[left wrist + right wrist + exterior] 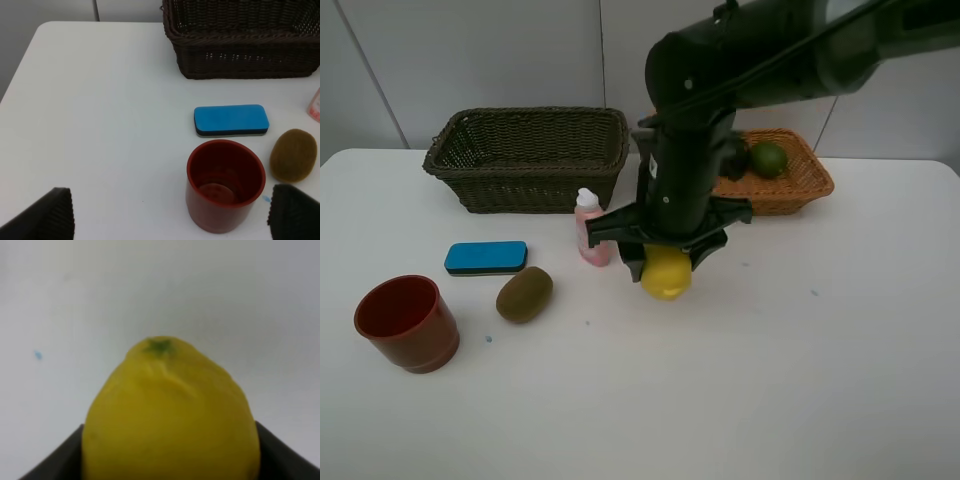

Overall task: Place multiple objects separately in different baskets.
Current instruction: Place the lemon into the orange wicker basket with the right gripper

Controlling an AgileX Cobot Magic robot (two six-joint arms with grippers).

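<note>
Two baskets stand at the back of the white table (840, 380). The orange-tan basket (812, 188), on the R, holds the green lime (769, 158) and, just beside it, a dark round thing (736, 157), prob. the mangosteen, partly hidden by the arm. Of the dark olive basket (525, 160), on the L, only woven walls show inside. The red-brown cup (407, 322) stands upright, mouth up, near the blue eraser (486, 257) and the kiwi (525, 294). The pink bottle (590, 228) stands in front, btw the baskets; any print on it is too small to read. The R gripper (665, 258) is clamped on the yellow lemon (666, 280), just beside the bottle; whether the lemon touches the table I cannot tell. The L gripper (170, 215) has its fingers wide apart, w/ the cup seen btw them.
</note>
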